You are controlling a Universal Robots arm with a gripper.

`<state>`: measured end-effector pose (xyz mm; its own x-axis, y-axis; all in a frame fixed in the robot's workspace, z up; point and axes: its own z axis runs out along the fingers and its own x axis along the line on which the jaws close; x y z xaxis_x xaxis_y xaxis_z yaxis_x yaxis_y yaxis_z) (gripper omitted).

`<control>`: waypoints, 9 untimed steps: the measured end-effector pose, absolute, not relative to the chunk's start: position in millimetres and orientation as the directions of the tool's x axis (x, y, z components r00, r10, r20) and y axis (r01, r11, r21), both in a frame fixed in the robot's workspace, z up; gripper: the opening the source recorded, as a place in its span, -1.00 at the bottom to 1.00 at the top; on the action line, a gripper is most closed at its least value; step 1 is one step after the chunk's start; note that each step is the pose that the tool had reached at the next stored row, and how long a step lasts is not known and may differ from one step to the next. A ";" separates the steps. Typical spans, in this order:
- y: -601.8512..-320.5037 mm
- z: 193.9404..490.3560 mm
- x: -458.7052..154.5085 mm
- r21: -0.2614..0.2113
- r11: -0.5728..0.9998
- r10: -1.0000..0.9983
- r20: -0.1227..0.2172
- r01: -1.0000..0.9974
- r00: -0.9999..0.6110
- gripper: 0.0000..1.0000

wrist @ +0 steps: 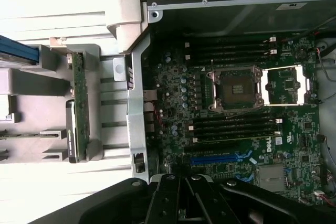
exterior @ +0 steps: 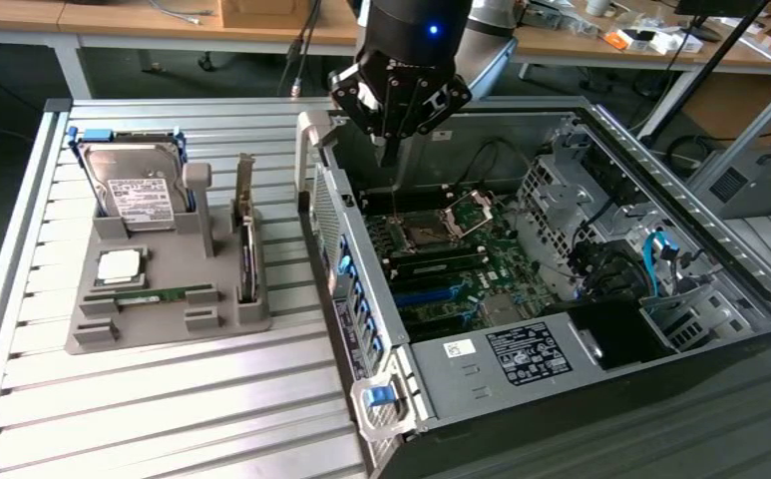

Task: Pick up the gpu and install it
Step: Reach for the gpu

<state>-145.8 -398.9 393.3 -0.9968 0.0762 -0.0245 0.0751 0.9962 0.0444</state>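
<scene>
Exterior view: I'm hovering the gripper (exterior: pixel 385 150) over the open computer case (exterior: pixel 465 384), near the wall beside the grey holder (exterior: pixel 159 319). Fingers are sitting pinched narrow, holding nothing. The gpu (exterior: pixel 244 239) is standing on edge in the holder, untouched. I'm judging pickup not yet started; it calls for crossing to the holder and spreading the fingers.

Looked like a robotics lab to me: slatted metal bench (exterior: pixel 159 399), gutted PC tower (exterior: pixel 684 215), cluttered wooden desks (exterior: pixel 133 22) with cables (exterior: pixel 179 10) behind.
</scene>
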 end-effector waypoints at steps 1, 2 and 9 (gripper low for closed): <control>-398.9 393.3 -146.0 0.044 0.996 0.076 -0.024 0.075 -0.997 -0.80; -398.9 393.3 -146.1 0.044 0.996 0.076 -0.024 0.075 -0.997 -0.80; -398.9 393.3 -148.3 0.044 0.996 0.076 -0.024 0.075 -0.997 -0.80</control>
<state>-148.3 -398.9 393.3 -0.9968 0.0762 -0.0245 0.0751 0.9962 0.0444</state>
